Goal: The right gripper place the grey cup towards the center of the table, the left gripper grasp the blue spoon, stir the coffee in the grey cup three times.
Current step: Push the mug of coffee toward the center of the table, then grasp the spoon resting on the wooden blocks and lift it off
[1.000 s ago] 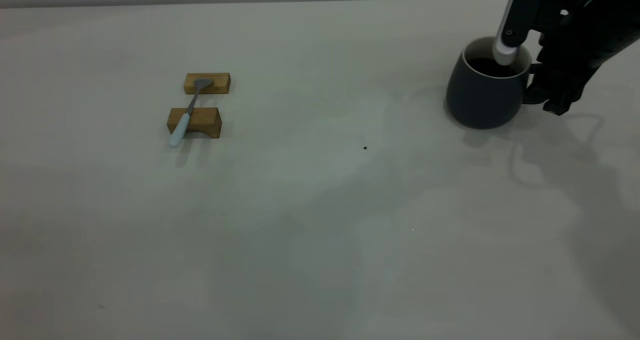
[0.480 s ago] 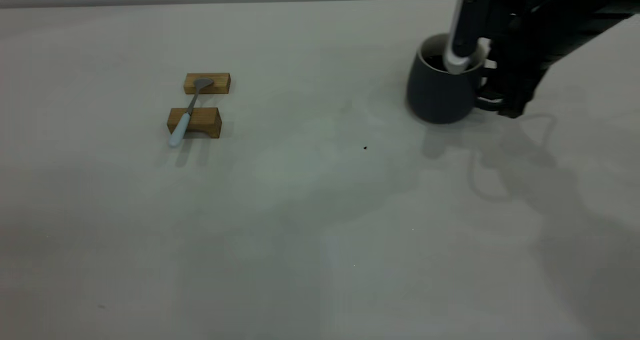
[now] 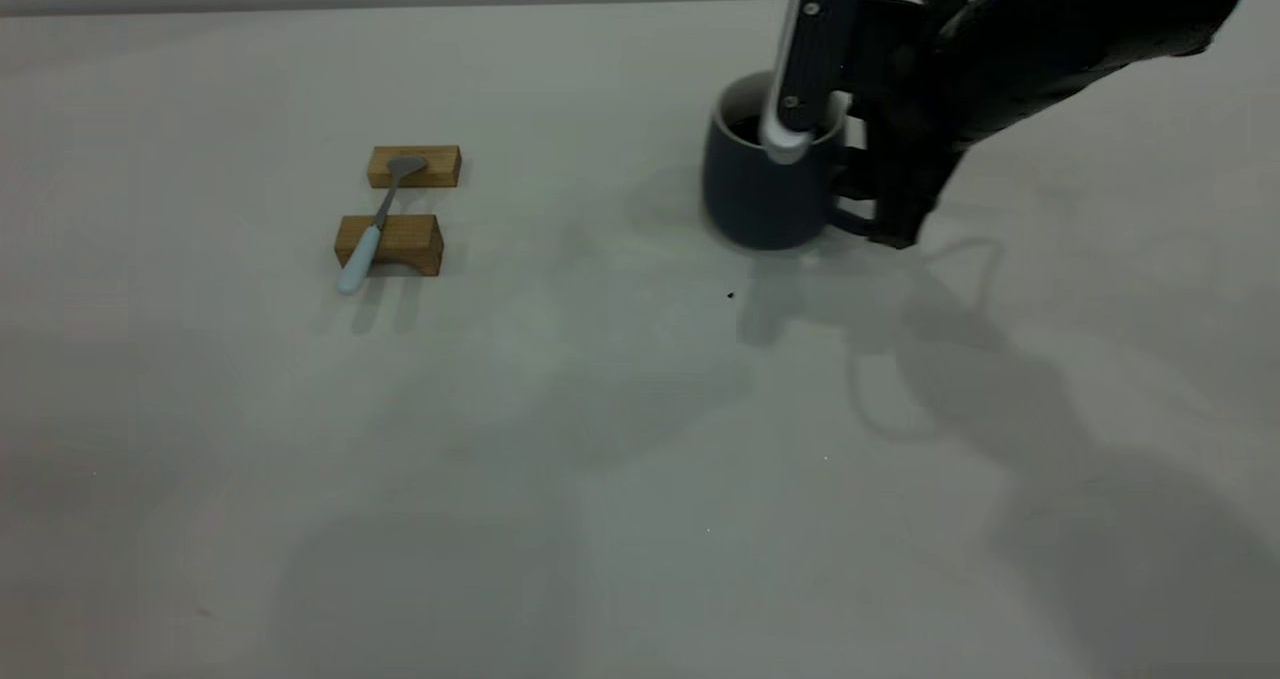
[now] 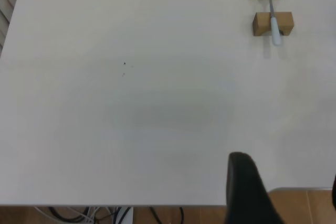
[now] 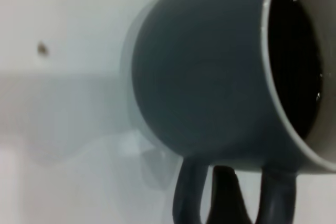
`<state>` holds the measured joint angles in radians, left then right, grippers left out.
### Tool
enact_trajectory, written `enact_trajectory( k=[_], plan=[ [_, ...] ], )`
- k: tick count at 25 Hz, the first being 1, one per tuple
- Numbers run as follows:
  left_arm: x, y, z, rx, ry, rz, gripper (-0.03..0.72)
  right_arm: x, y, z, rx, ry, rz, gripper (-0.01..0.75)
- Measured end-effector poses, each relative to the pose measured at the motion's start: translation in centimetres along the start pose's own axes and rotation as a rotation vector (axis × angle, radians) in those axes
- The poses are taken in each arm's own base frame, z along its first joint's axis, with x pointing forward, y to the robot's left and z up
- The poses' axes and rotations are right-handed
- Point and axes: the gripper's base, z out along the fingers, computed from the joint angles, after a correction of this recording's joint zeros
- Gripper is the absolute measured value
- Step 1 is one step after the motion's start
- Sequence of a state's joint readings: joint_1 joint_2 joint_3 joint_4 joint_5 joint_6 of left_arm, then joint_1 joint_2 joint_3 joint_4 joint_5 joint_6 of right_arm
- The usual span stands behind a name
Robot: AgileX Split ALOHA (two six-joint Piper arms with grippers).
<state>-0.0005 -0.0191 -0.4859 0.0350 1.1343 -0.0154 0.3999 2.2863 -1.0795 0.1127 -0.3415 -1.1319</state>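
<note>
From the exterior view, the right claw [image 3: 845, 174] is closed on the handle side of the grey cup [image 3: 762, 184], one silver-padded finger reaching over the rim above the coffee [image 3: 745, 129] and the dark finger down by the loop handle. The cup sits to the right of the counter [image 3: 600, 439] middle, at the far side, near the tiny dark speck [image 3: 730, 296]; whether its base touches the surface or hangs just above it cannot be told. Well apart to the left, the blue spoon [image 3: 372, 229] lies untouched across the two wooden blocks [image 3: 400, 204], bowl on the farther block, pale handle overhanging the nearer one. The left arm is not in this view. In the left wrist view, only a dark fingertip of the left claw [image 4: 247, 187] shows near the counter edge, but the claw is open; it is parked far from the spoon [image 4: 273, 17] and its blocks [image 4: 270, 6]. The right wrist view is filled by the cup [image 5: 210, 77], dark liquid [image 5: 294, 61] level inside the white rim, with a black finger [image 5: 226, 192] passing through the loop handle. By my judgement the first step is under way but unfinished: the cup needs setting down and releasing, then the spoon grasp and all three stirs remain.
</note>
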Motion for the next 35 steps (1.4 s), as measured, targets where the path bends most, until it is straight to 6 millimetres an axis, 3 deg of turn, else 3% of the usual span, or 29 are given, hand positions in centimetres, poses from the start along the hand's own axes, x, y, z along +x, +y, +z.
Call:
enact_trajectory(
  k=[14,20,24,30,35],
  plan=[
    [0.0,0.0,0.0,0.000,0.000,0.000,0.465,-4.7,3.4,0.8,0.036,-0.246,0.046,0.541],
    [0.0,0.0,0.0,0.000,0.000,0.000,0.465,-4.8,3.4,0.7,0.028,-0.255,0.068,0.541],
    [0.0,0.0,0.0,0.000,0.000,0.000,0.465,-3.8,3.3,0.7,-0.046,-0.162,0.135,0.541],
    [0.0,0.0,0.0,0.000,0.000,0.000,0.465,-3.9,-0.2,-1.8,-0.041,-0.116,0.247,0.541],
    [0.0,0.0,0.0,0.000,0.000,0.000,0.465,-4.7,-4.1,-6.9,-0.073,-0.024,0.509,0.541]
  ],
)
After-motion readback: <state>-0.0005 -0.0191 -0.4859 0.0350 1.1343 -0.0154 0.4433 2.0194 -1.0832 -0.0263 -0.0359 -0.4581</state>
